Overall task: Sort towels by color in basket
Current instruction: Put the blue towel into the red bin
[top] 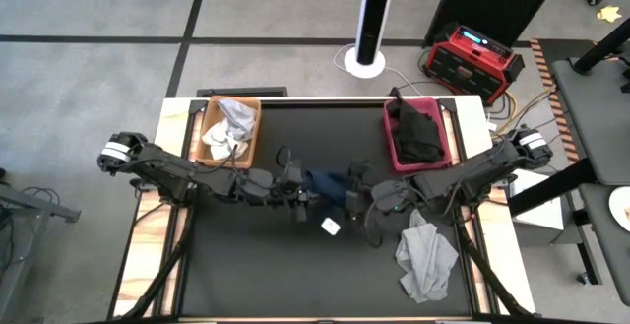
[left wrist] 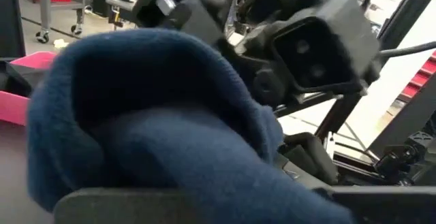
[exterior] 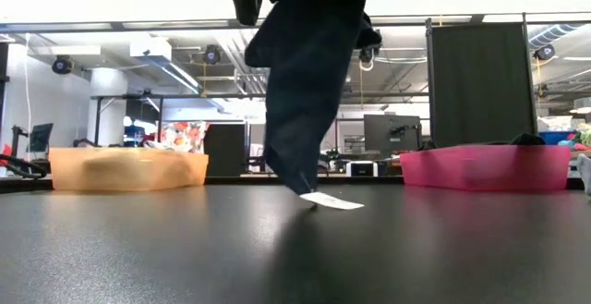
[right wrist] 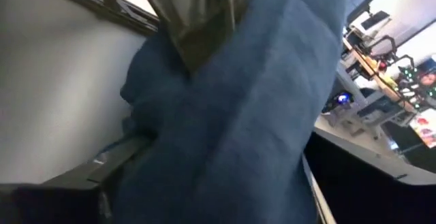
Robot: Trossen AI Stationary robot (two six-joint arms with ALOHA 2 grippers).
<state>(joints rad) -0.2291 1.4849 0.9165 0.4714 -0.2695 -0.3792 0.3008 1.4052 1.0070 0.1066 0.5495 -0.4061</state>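
Your left gripper (top: 298, 188) pinches the navy blue cloth towel (top: 330, 187), hanging mid-table between orange basket (top: 246, 107) and pink basket (top: 393, 153). Right gripper (top: 356, 198) spread beside it; grey towel (top: 425, 257) nearby.

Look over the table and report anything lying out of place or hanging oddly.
A crumpled light grey cloth towel lies loose on the black table, outside both baskets. The navy blue towel dangles mid-table, clamped by the left gripper, its white tag touching the surface.
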